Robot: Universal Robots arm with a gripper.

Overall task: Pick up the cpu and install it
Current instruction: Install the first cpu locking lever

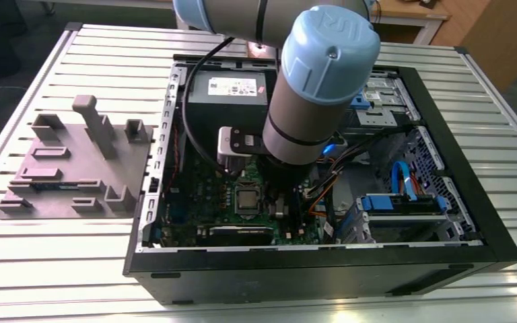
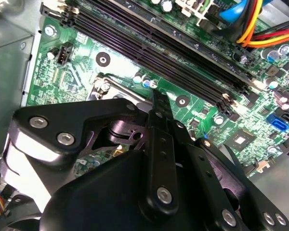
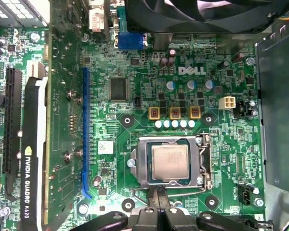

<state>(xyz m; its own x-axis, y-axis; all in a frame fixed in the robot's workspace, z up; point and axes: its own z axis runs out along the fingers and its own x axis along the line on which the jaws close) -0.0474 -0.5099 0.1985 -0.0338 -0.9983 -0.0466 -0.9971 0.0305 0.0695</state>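
A: What does the cpu [image 3: 170,162] look like?

B: Small flat square, dull silver metal top, thin pale rim. In the first wrist view it sits flat in the socket frame [image 3: 143,163] on the green motherboard [image 3: 135,62]. In the exterior view it shows as a small grey square [image 1: 247,198] inside the open computer case [image 1: 474,222] on the slatted tabletop [image 1: 79,256].

A: Position against the pincer [image 3: 158,198]?

B: Just beside it. Fingertips sit at the socket's edge, near the middle of one cpu side, not over the chip. Nothing between them in the first wrist view. Fingers look close together, no gap. Second wrist view shows one black finger [image 2: 160,108] ending at the socket frame's metal corner; the pincer body hides the chip there.

A: Orientation?

B: Lying flat, lid up, edges square with the socket frame and parallel to the long blue slot [image 3: 85,134]. It's square, so no long axis to call. Load lever [image 3: 180,190] lies along the socket side nearest the pincer.

A: Anything else?

B: Grey fixture block [image 1: 75,165] sits on the tabletop, on the exterior view's left of the case, well apart.
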